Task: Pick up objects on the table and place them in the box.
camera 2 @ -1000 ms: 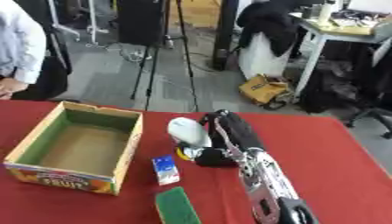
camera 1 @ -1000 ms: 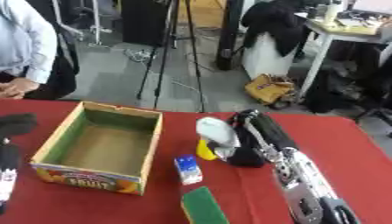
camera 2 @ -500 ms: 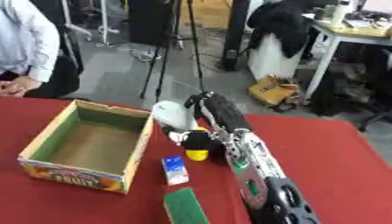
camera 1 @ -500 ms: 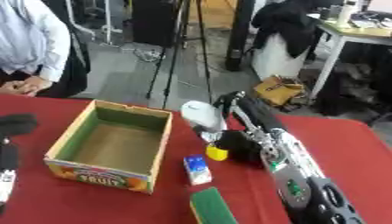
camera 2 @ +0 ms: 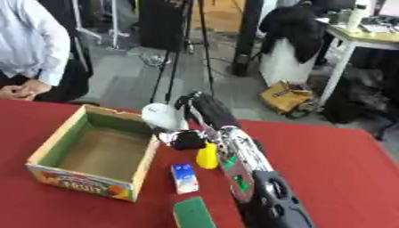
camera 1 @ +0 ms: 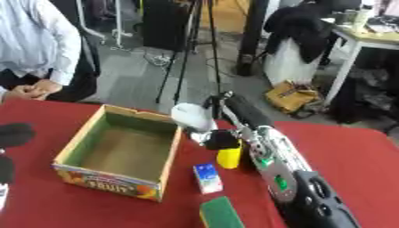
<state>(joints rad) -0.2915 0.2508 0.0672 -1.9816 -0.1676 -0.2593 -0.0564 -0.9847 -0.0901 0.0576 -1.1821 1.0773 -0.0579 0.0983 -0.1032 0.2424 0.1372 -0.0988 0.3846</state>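
One white rounded object (camera 1: 193, 116) is held in the curled fingers of the right hand (camera 1: 218, 116), lifted just beside the far right corner of the cardboard box (camera 1: 117, 153), whose inside shows nothing in it. Three things lie on the red table (camera 1: 343, 156) to the right of the box: a yellow object (camera 1: 228, 159) beneath the hand, a small white and blue carton (camera 1: 206, 178) in front of it, and a green sponge (camera 1: 222, 215) at the near edge. The left hand (camera 1: 9, 147) is seen only as dark shapes at the left border; its fingers cannot be made out.
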